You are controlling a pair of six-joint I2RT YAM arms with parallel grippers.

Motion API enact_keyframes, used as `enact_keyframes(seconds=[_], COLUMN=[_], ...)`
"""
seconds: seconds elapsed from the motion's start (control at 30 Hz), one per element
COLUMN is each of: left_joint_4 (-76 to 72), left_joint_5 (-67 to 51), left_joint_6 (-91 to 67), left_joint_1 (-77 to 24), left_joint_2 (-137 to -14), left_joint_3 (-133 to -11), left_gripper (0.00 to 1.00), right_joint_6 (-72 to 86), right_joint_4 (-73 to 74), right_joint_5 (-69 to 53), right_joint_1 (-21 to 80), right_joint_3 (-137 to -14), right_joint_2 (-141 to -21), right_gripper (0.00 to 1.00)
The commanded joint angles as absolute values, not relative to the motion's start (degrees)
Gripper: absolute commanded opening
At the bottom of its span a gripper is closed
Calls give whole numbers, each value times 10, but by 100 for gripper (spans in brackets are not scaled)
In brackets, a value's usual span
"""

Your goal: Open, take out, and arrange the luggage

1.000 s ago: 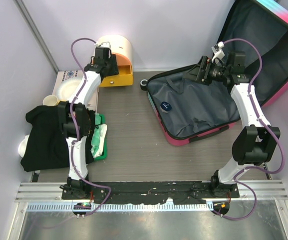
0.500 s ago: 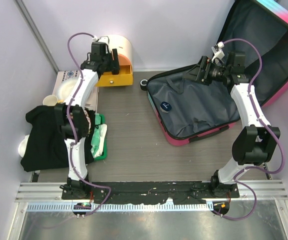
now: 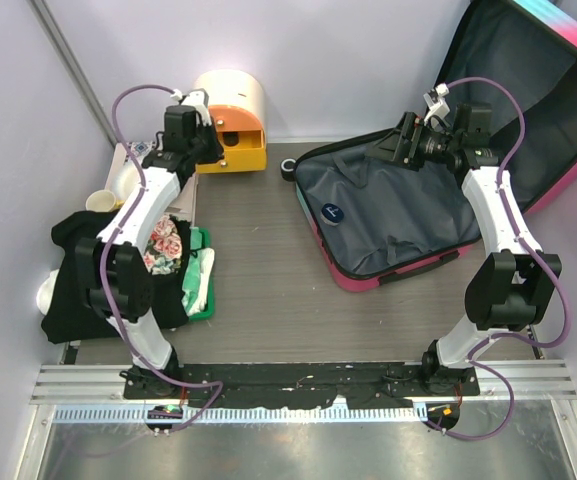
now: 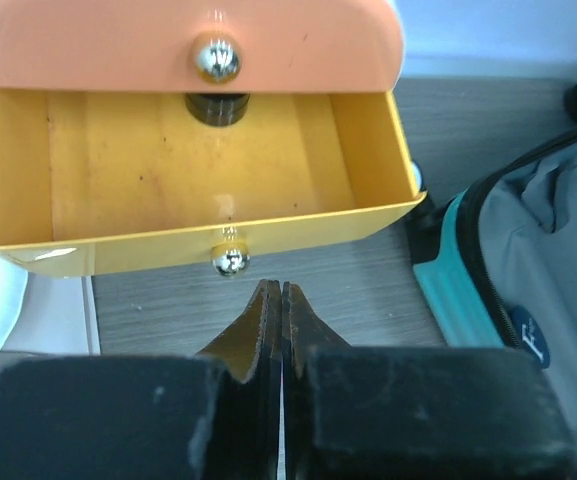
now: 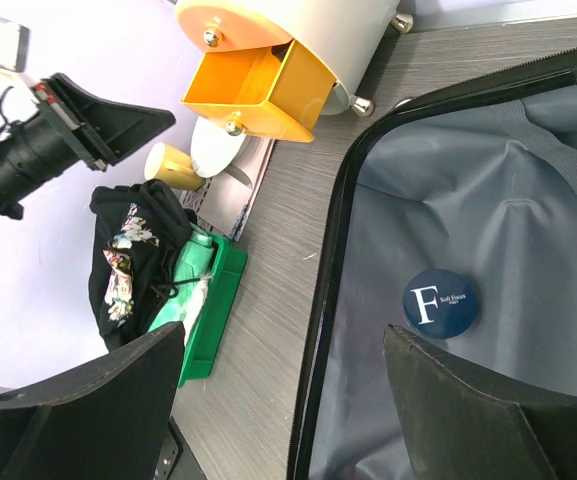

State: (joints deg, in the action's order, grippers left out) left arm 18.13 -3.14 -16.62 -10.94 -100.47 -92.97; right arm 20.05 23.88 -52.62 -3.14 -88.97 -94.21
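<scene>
The luggage (image 3: 398,215) lies open at the right, its grey lining up and its pink-and-turquoise lid (image 3: 553,90) leaning on the back wall. A dark blue round tin (image 3: 334,212) rests on the lining. My right gripper (image 3: 400,140) hovers open and empty over the far left corner of the base. In the right wrist view the gripper (image 5: 286,335) straddles the luggage's black zip edge (image 5: 333,300), with the tin (image 5: 440,302) just ahead. My left gripper (image 4: 276,292) is shut and empty, just short of the open yellow drawer's knob (image 4: 230,262).
The round cream-and-orange drawer box (image 3: 230,110) stands at the back left, its drawer (image 4: 198,170) pulled out with a dark round object at its back. A green tray (image 3: 200,285), black clothing (image 3: 93,270), a white plate (image 3: 138,180) and a cup (image 3: 99,201) crowd the left side. A black tape roll (image 3: 288,170) sits by the luggage.
My left arm has swung back to the left away from the drawer, and its jaws have gone from open to shut. The right arm has not moved.
</scene>
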Motion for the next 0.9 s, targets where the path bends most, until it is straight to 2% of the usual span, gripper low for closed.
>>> enact_keyframes(seconds=[0.0, 0.4, 0.63, 0.87], left_joint_4=[137, 64, -59, -36], left_joint_5=[-21, 12, 28, 28], left_joint_6=[-174, -186, -184, -207], left_joint_1=[-106, -94, -91, -84], left_joint_2=[-1036, -1150, -1178, -1218], left_joint_3=[-918, -1008, -998, -1056], left_gripper=[0, 0, 4, 7], right_joint_6=[208, 205, 199, 196], right_joint_4=[216, 215, 218, 220], right_joint_5=[-540, -536, -531, -533], right_joint_1=[-34, -34, -40, -41], right_joint_3=[-896, -882, -868, -865], right_joint_2=[-929, -912, -904, -904], right_gripper=[86, 86, 86, 86])
